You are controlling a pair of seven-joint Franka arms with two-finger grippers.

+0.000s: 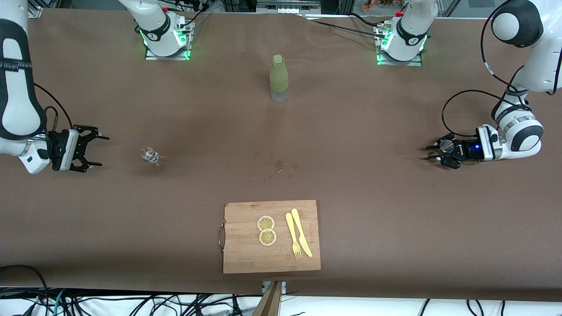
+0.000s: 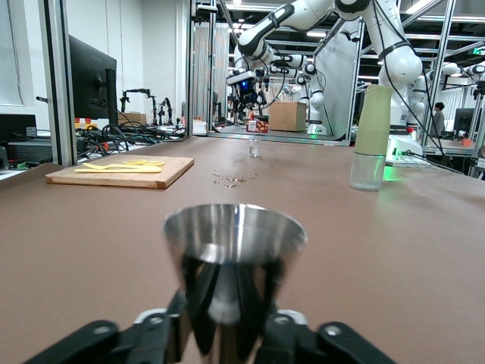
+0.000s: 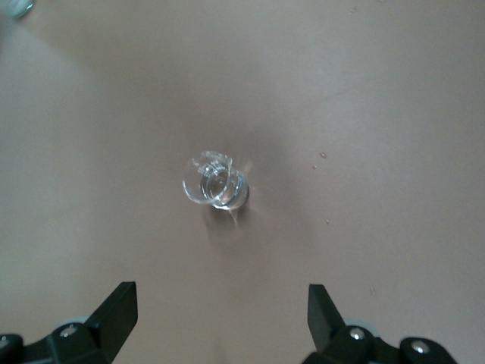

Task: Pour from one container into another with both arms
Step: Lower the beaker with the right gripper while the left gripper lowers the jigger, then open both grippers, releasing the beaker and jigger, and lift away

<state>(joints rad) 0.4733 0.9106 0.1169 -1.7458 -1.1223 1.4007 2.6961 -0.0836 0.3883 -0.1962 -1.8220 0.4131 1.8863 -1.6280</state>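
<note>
A brown table (image 1: 395, 219) spans the front view; a tangle of black cables (image 1: 131, 305) lies on the white floor (image 1: 373, 307) along its near edge. The left wrist view shows a lab hall: aluminium frame posts (image 2: 54, 76), a dark monitor (image 2: 91, 76), a cardboard box (image 2: 286, 116), and ceiling strip lights (image 2: 420, 6). A person (image 2: 439, 117) stands among further frames at the hall's edge.

You're looking at a robotics lab. Brown table (image 1: 395, 219) w/ two white arm bases bolted at 12 o'clock, cable tangle (image 1: 131, 305) on floor at 6. Past the table: more robot arms (image 2: 303, 23), aluminium frames (image 2: 54, 76), monitor (image 2: 92, 76), cardboard box (image 2: 286, 116).
</note>
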